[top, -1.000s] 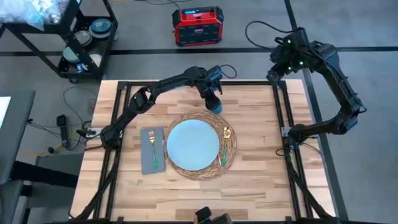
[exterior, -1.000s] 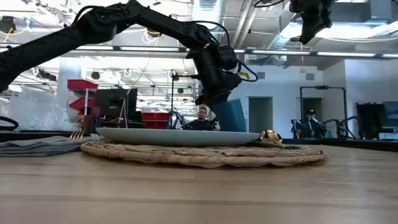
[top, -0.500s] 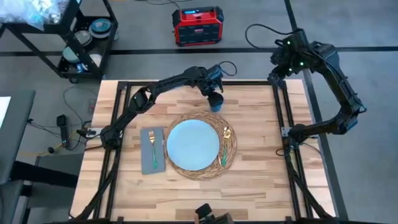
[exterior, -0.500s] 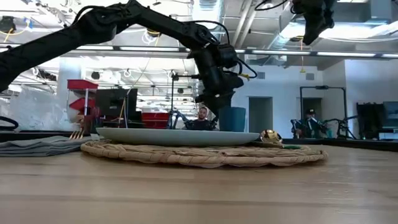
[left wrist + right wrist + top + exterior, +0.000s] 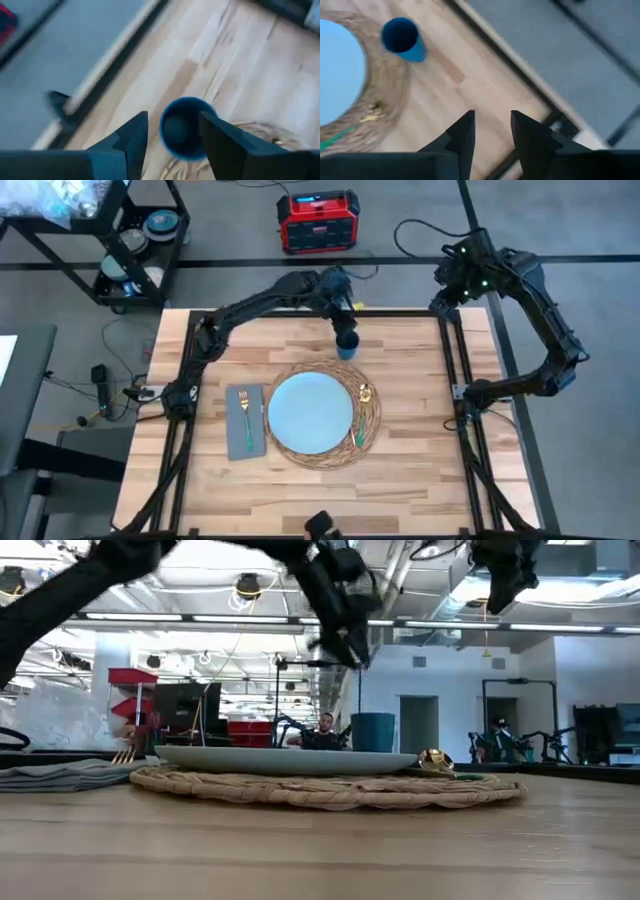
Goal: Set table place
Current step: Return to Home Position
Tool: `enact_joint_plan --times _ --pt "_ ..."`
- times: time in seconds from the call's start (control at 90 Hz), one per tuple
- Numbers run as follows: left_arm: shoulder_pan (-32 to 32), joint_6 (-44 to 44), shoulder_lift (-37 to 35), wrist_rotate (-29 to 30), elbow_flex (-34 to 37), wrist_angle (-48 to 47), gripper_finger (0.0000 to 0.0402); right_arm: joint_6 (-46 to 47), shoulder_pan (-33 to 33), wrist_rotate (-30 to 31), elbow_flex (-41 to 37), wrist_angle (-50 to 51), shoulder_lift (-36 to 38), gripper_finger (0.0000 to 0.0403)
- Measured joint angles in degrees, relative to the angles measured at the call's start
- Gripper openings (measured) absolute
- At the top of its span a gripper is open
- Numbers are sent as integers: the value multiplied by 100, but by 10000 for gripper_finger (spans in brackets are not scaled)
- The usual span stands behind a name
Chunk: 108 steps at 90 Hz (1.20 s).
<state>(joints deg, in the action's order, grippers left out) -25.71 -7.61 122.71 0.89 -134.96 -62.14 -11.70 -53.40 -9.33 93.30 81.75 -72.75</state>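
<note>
A blue cup (image 5: 347,344) stands upright on its base on the table (image 5: 420,470), just beyond the far edge of the round woven placemat (image 5: 372,442). A pale-blue plate (image 5: 312,412) lies on the placemat. A gold spoon with a green handle (image 5: 363,402) lies on the mat, to the right of the plate. A fork (image 5: 244,420) lies on a grey napkin (image 5: 256,442) left of the mat. My left gripper (image 5: 172,120) hangs open above the cup (image 5: 186,131), clear of it. My right gripper (image 5: 492,117) is open, high over the far right corner.
Black frame rails (image 5: 452,360) run along the table's left, right and far sides. Bare wood lies in front of the placemat and to its right. Beyond the far edge, a red box (image 5: 318,220) sits on the floor, with a cart (image 5: 130,240) at the far left.
My left gripper has stood the blue cup upright on the table beyond the placemat's far edge. It has let go and risen clear toward the far edge. The cup has stayed there.
</note>
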Motion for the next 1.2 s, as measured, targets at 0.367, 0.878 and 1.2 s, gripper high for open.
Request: enact_joint_plan --times 0.367,0.878,1.2 --pt "959 404 -3429 236 1993 -614 47 -599 944 -5317 -4231 -1331 3185 12" --pt "3531 -1277 -7994 2743 10513 6386 1 4920 1386 -3856 -8173 -8147 7275 0" --pt "3822 -1786 -8403 2926 11461 6759 0 5476 3794 -1771 -9277 -9688 6484 0"
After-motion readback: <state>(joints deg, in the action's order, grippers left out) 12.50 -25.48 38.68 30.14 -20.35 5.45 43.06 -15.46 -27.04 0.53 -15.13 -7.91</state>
